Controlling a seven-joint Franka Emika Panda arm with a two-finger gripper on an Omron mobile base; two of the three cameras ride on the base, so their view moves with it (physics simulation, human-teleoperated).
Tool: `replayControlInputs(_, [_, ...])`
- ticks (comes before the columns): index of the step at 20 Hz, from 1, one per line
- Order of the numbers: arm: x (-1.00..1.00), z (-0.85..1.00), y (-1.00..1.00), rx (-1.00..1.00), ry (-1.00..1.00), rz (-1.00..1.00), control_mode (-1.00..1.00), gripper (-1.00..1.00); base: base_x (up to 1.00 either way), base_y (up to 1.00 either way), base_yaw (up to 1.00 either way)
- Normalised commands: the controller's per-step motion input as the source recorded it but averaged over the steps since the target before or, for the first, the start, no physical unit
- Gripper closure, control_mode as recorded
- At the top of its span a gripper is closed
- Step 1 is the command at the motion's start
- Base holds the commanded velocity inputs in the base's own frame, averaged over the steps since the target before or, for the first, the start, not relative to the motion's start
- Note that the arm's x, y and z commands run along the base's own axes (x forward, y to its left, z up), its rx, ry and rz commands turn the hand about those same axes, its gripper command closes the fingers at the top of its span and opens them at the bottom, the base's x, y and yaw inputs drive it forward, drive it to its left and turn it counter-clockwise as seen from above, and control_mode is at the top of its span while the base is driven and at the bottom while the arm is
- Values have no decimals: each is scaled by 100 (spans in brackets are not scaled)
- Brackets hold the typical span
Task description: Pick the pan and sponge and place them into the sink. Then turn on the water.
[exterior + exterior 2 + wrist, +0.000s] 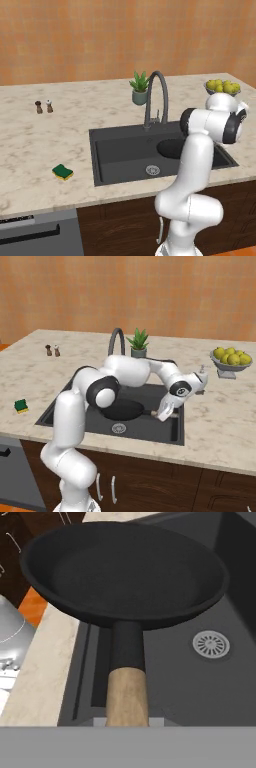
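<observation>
My end effector [161, 416], closed on the handle of the pan [123, 409], holds it over the sink [65, 402], not yet released. The sponge [63, 172] lies on the tabletop [35, 145], left of the basin. The faucet [156, 95] runs no water.

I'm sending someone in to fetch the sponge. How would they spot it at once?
Start at the dark grey recessed sink with its tall arched faucet in the marble counter. The sponge lies on the counter beside the basin, near the front edge, a small yellow block with a green top, the one bright thing there.
</observation>
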Motion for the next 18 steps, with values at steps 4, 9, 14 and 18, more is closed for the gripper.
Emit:
replayControlInputs(4, [23, -17, 40, 0, 3, 0, -100, 100, 0, 0, 0])
replayControlInputs(9, [21, -19, 48, 0, 0, -2, -100, 100, 0, 0, 0])
replayControlInputs(14, [24, -35, 32, 0, 0, -1, -100, 100, 0, 0, 0])
replayControlInputs(18, [25, -53, 36, 0, 0, 0, -100, 100, 0, 0, 0])
